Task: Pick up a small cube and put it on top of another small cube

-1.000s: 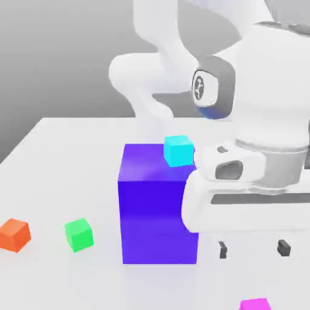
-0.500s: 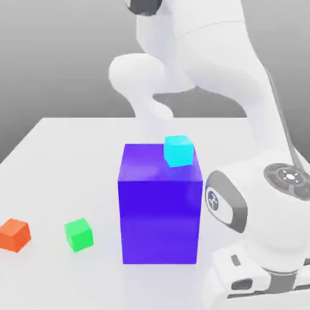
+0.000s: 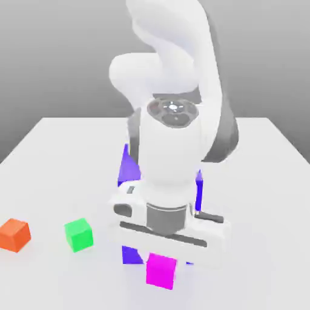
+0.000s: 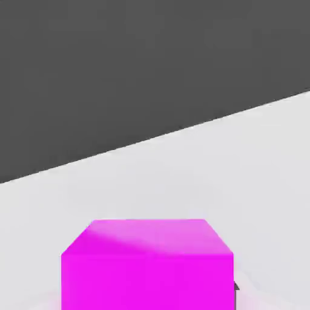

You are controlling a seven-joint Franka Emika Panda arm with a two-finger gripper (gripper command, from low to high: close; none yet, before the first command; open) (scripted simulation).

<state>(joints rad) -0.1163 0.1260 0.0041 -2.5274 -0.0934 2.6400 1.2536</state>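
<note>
The small cube (image 3: 161, 272) is plain magenta and hangs just under my hand, low in the exterior view and in front of the big purple-blue block (image 3: 128, 168). My gripper (image 3: 162, 259) is shut on the small cube. The white arm and hand hide most of the block behind them. In the hand view the magenta cube (image 4: 147, 266) looms very close, with the white table (image 4: 242, 163) beyond it.
A green cube (image 3: 79, 235) and an orange cube (image 3: 14, 235) lie on the white table (image 3: 54, 157) at the exterior view's left. The purple-blue block stands tall at mid-table, right behind my hand.
The gripper dropped onto the magenta cube at the exterior view's lower right and shut on it. It has carried the cube leftwards in front of the purple block, now covering the cyan cube on the block.
</note>
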